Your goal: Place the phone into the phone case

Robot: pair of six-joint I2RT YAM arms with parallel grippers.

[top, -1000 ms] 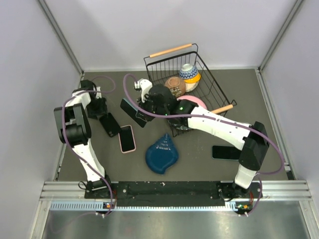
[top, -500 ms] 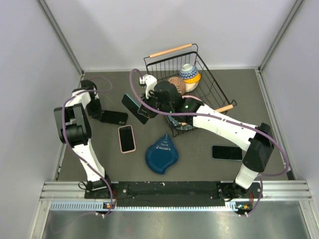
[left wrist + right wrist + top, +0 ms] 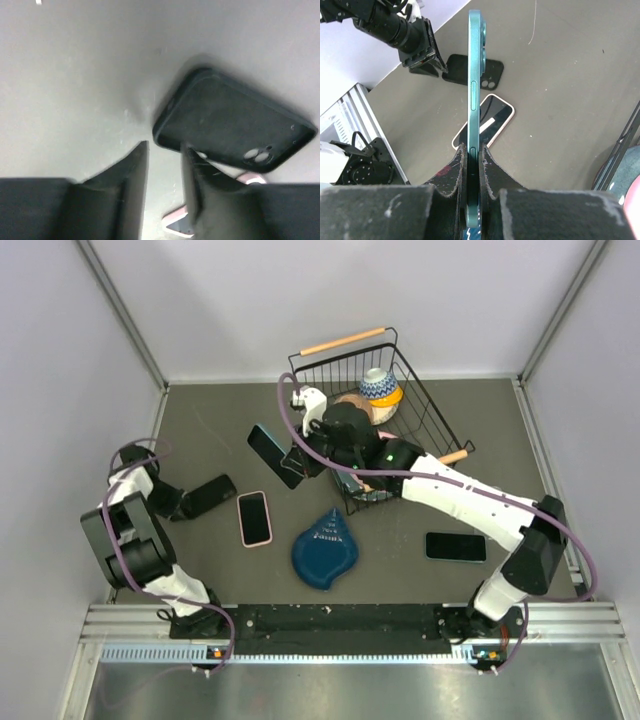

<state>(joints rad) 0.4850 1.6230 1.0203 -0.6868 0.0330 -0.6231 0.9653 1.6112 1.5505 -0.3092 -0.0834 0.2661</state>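
While my right pincer (image 3: 472, 152) clamps the teal phone (image 3: 475, 75) edge-on above the counter (image 3: 560, 75), I want the narrowly parted, empty left pincer (image 3: 165, 150) steadying the black case (image 3: 230, 125) lying beside it before lowering.

A robotics lab test cell, by the look of it: plain pale panel walls (image 3: 300, 300) box in a dark grey matte tabletop (image 3: 500, 420), and a silver aluminium rail (image 3: 120, 623) along the bottom edge carries one black-and-white robot arm at lower left (image 3: 135, 540) and another at lower right (image 3: 520, 550).
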